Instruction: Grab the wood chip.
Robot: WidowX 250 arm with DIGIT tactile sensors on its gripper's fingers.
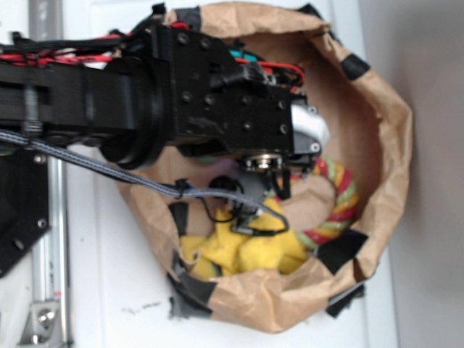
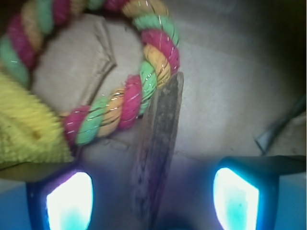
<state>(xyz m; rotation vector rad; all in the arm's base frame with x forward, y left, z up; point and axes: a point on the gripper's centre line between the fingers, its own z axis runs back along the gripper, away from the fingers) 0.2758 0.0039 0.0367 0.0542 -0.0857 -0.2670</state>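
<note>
The wood chip is a long dark brown sliver lying on the bag floor, its far end against the red-yellow-green rope ring. In the wrist view it runs down between my two glowing fingertips, with wide gaps on both sides. My gripper is open and touches nothing. In the exterior view the black arm reaches into the paper bag; the gripper and the wood chip are hidden under it. The rope ring shows at the bag's right side.
A yellow fuzzy cloth lies at the bag's near side, also at the left of the wrist view as the yellow cloth. A torn paper flap lies inside the ring. Bag walls with black tape surround the arm.
</note>
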